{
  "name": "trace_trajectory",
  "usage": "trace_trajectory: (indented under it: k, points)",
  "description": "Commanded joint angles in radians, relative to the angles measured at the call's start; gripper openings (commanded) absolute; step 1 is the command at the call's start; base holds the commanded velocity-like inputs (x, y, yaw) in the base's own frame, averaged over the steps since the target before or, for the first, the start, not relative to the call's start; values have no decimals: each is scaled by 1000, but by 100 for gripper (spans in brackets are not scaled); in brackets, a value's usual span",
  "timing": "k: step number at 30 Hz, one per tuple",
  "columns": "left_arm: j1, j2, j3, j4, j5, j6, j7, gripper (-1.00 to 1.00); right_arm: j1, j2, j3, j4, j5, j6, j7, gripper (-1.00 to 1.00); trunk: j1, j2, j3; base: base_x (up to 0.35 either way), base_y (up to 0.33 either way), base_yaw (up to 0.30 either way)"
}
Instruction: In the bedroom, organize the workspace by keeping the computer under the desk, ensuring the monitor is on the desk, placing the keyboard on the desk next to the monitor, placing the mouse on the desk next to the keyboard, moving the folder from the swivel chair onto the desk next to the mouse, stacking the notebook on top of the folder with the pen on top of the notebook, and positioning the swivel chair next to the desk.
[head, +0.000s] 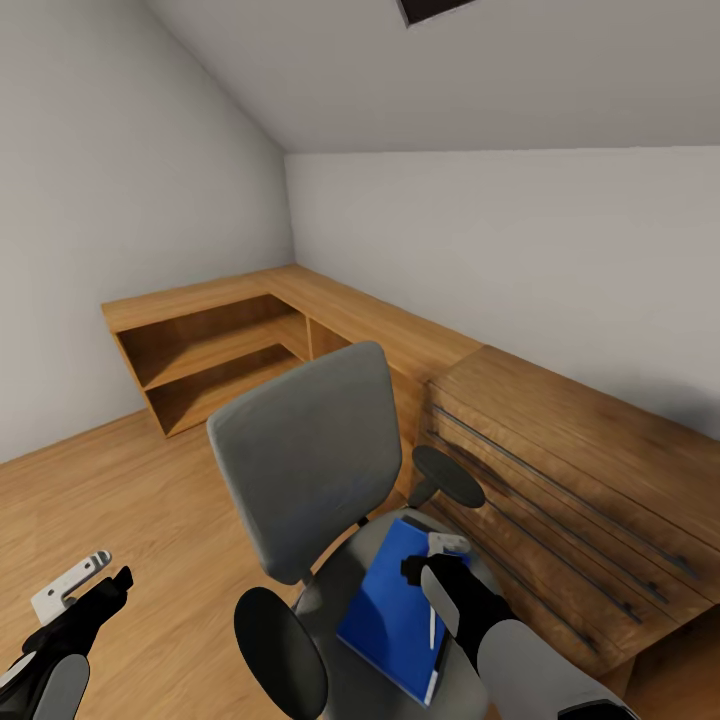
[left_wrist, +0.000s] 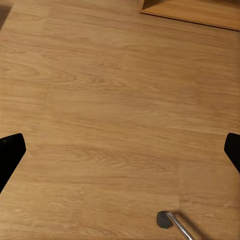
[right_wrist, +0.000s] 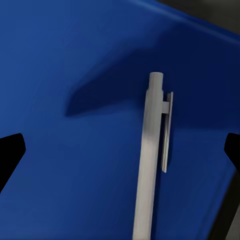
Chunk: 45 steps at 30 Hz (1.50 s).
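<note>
One pen (right_wrist: 149, 165) is laid on one folder (head: 395, 615); the right pincer (head: 436, 560) is held wide above, the left pincer (head: 85, 585) wide over floor (left_wrist: 115, 110).

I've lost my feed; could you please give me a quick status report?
Right gripper open over pen on folder. Left gripper open, idle. Chair armrest close by.

1. The head view was evenly and softly lit, with no glare on the walls (head: 130, 200).
2. Straight lines bowed toward that view's edges, as through a wide lens.
3. The right gripper cast a broad soft shadow across the folder (right_wrist: 60, 175).
4. The floor (left_wrist: 120, 100) looked slightly soft, its grain smeared.
5. All renders appeared mildly blurred.
</note>
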Motion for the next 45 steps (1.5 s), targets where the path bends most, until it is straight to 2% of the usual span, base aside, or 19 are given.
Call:
trace_trajectory:
  k: [1,28,33,45]
  points:
    - [0,0,0,-2,9,3,7,100,-1,0,5,-1,-9,4,-9,100,0,-1,-1,0,0,0]
    - [-1,0,0,-2,9,3,7,100,-1,0,7,-1,-9,4,-24,100,4,-8,-4,0,0,0]
    - [-1,0,0,-2,9,3,7,100,-1,0,7,-1,-9,4,-25,100,23,-43,-20,0,0,0]
    - [0,0,0,-2,9,3,7,100,-1,0,7,-1,-9,4,-25,100,23,-43,-20,0,0,0]
